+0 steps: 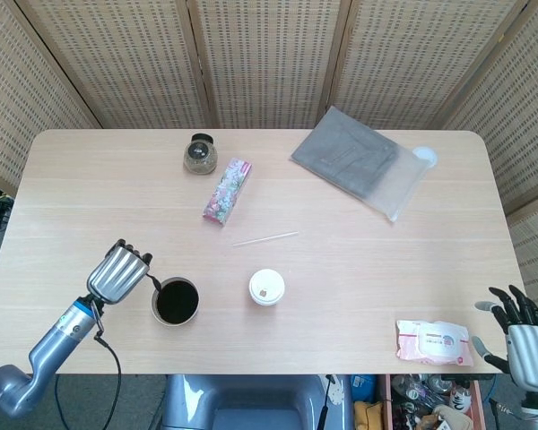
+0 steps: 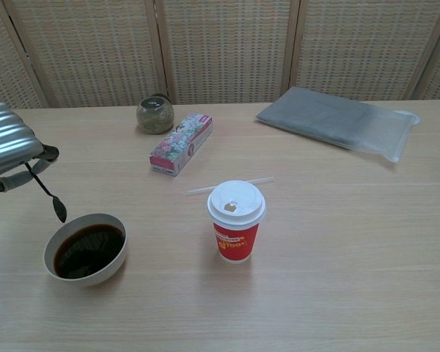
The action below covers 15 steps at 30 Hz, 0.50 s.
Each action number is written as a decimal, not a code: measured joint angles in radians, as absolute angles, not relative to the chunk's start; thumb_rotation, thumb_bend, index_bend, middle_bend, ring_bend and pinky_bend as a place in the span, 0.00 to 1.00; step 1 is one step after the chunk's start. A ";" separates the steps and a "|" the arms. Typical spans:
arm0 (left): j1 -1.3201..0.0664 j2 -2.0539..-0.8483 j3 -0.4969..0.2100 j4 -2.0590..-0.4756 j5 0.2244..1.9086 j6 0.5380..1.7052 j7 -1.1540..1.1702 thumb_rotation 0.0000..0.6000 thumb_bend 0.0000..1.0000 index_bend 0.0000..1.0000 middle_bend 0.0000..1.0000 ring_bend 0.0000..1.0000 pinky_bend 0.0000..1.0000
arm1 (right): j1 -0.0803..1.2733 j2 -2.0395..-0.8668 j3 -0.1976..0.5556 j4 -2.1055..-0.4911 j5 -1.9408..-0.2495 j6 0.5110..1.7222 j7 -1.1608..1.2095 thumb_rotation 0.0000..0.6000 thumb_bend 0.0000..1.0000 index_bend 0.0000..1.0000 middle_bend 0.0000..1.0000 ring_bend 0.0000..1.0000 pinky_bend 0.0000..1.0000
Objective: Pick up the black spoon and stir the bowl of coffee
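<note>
Our left hand (image 2: 11, 147) grips the black spoon (image 2: 48, 194) by the upper end of its handle, fingers curled around it, and hangs just above the left rim of the bowl of coffee (image 2: 86, 248). We read the spoon's long axis as running steeply down and toward the robot's right, so its small oval tip sits just over the far-left edge of the bowl, apart from the liquid. From the head view the same hand (image 1: 119, 273) lies directly left of the bowl (image 1: 176, 301), with the spoon (image 1: 154, 282) bridging the gap between them. We judge that the coming move is a short travel rightward and down to bring the tip into the coffee. The spoon is thin, dark and slender-handled; the bowl is pale with a dark, glossy fill reaching near the rim. Our right hand (image 1: 517, 327) holds nothing, fingers spread, and sits well apart at the far right table edge, so the left hand is much nearer.
</note>
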<state>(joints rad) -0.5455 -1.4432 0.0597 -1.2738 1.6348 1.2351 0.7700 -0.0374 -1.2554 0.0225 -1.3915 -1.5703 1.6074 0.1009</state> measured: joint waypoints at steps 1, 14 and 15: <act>-0.545 -1.448 0.063 -1.271 1.640 1.232 0.779 1.00 0.42 0.69 0.79 0.73 0.70 | -0.039 -1.255 0.022 -1.390 -1.570 1.609 0.103 1.00 0.38 0.37 0.28 0.11 0.19; -0.542 -1.497 0.084 -1.264 1.669 1.186 0.843 1.00 0.42 0.69 0.79 0.73 0.70 | -0.051 -1.260 0.022 -1.374 -1.562 1.617 0.120 1.00 0.38 0.37 0.28 0.11 0.19; -0.541 -1.502 0.091 -1.262 1.677 1.182 0.852 1.00 0.42 0.69 0.79 0.73 0.70 | -0.052 -1.261 0.022 -1.370 -1.559 1.616 0.124 1.00 0.38 0.37 0.28 0.11 0.19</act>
<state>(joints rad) -0.5411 -1.5016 0.0910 -1.2620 1.6772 1.1820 0.8525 -0.0522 -1.2609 0.0218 -1.3703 -1.5591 1.6160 0.1238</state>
